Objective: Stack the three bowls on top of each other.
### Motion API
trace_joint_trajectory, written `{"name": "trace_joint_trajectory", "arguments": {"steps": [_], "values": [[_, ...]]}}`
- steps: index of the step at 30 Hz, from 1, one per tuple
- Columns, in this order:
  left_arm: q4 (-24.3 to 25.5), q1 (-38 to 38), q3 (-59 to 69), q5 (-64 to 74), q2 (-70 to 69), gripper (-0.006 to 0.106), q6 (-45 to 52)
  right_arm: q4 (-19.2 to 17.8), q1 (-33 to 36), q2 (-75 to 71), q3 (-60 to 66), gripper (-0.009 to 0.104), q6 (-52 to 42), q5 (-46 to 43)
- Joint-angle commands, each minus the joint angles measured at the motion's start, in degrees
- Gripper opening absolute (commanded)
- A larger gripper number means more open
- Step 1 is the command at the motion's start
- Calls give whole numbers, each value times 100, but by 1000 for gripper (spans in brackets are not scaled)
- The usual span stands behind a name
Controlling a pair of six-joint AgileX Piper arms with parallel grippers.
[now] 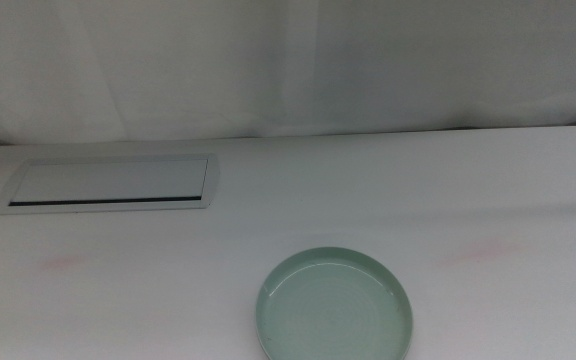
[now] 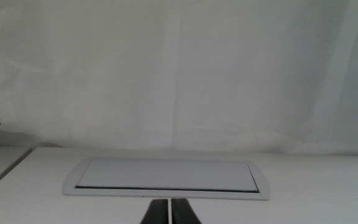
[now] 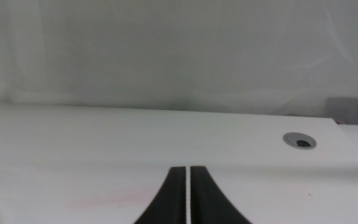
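Waiting raised, both grippers' fingers [image 3: 166,199] together

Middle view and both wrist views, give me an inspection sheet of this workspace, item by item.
Surface: white table, faint pink smudges.
Job's things: pale green bowl at the near edge; no blue-grey bowl seen.
Clutter: white panel with dark slot; round grey grommet.
Grippers: left gripper and right gripper fingers shut, holding nothing, both outside the middle view.
Cables: nothing seen.
Surroundings: white curtain behind.
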Motion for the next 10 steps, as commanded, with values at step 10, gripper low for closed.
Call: {"name": "trace_joint_trajectory", "arguments": {"steps": [10], "values": [[-11,-33,222,-72,-222,-3,96,27,-9,-203,231,-2,-64,-88]]}}
